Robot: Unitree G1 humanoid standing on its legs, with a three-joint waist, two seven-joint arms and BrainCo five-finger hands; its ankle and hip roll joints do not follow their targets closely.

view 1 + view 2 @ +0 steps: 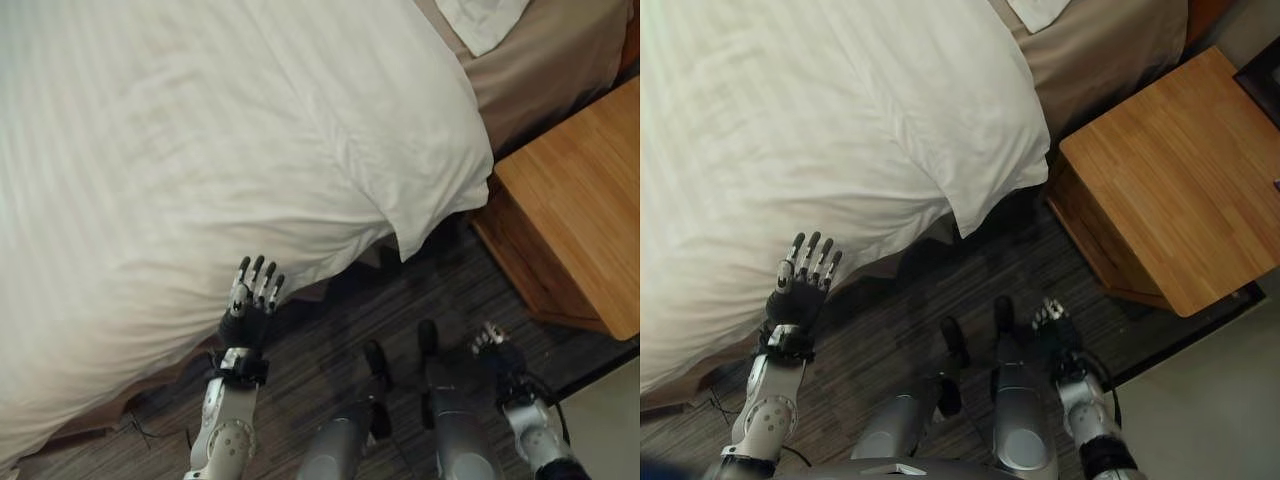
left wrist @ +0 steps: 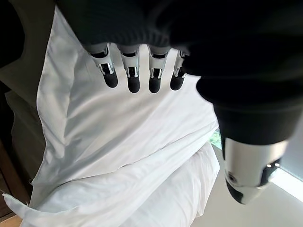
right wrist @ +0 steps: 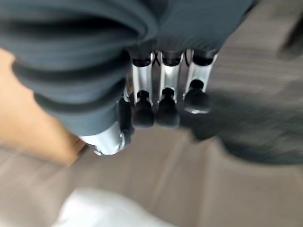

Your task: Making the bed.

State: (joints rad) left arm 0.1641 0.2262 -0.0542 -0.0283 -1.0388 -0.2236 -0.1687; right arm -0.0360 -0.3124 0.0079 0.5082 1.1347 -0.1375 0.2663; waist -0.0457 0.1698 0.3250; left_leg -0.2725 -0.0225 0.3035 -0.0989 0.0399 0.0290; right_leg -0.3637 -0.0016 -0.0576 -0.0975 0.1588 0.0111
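The white duvet [image 1: 200,150] drapes over the bed's side edge, its corner hanging near the nightstand [image 1: 1170,180]. The left hand [image 1: 255,290], fingers straight and empty, is nearest; the right hand [image 1: 1055,325] hangs low, loosely curled.

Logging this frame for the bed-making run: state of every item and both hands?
White duvet: spread over the bed, one corner drooping off the edge toward the floor.
Pillow: lying on the tan sheet at the head end.
Wooden nightstand: beside the bed, something dark on top.
Left hand: open, fingers straight, at the duvet's edge.
Right hand: low over the floor, fingers curled, holding nothing.
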